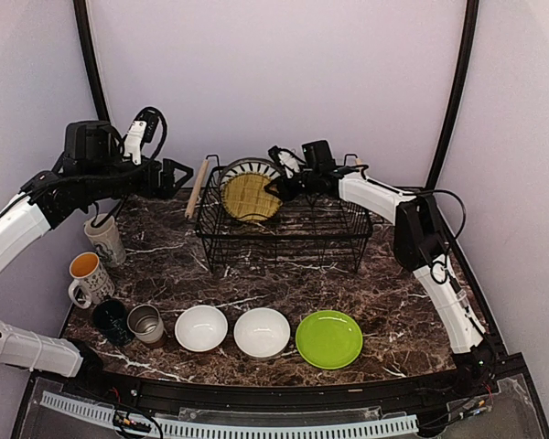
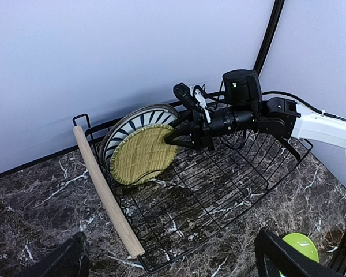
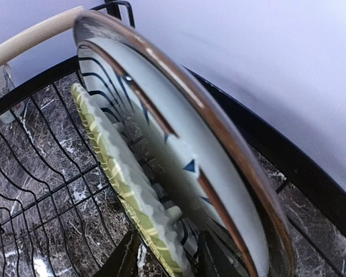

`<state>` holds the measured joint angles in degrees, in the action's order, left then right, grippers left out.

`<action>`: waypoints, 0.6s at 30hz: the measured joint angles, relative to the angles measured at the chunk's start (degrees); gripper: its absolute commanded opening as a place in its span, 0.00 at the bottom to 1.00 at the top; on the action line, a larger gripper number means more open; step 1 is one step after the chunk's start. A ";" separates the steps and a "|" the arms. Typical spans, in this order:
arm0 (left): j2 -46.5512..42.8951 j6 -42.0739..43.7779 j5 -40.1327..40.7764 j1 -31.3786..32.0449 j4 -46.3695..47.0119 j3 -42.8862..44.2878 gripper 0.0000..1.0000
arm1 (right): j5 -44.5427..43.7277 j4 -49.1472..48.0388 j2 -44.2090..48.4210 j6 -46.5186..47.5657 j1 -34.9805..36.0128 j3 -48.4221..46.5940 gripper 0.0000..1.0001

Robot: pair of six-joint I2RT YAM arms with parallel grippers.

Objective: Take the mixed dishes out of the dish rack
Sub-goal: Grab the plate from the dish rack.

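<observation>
The black wire dish rack (image 1: 348, 240) stands at the back centre, with wooden handles (image 2: 104, 190). Three plates stand on edge at its far left: a yellow plate (image 1: 250, 197) in front, a pale dark-striped plate, and one with a brown rim (image 1: 247, 166) behind. My right gripper (image 1: 274, 189) is closing, its fingers (image 3: 124, 259) on either side of the yellow plate's rim (image 3: 127, 184). The striped plate (image 3: 219, 167) is just behind it. My left gripper (image 1: 181, 174) is open and empty, raised left of the rack; its fingertips (image 2: 288, 257) frame the rack's near corner.
On the table's left and front sit two pale mugs (image 1: 105, 240) (image 1: 90, 277), a dark green mug (image 1: 110, 320), a steel cup (image 1: 146, 323), two white bowls (image 1: 201, 327) (image 1: 262, 332) and a lime-green plate (image 1: 329, 338). Walls close in behind and beside.
</observation>
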<state>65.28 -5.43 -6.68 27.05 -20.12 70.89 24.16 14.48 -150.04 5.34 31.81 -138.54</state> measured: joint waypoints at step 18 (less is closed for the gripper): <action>0.04 -1.36 -2.64 -1.44 1.20 -0.61 0.99 | 9.68 -4.96 0.17 7.08 1.18 1.77 0.25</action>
<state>65.32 -6.79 -9.32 25.61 -18.92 70.28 33.85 9.52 -149.86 12.43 32.99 -136.77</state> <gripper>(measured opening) 0.989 0.244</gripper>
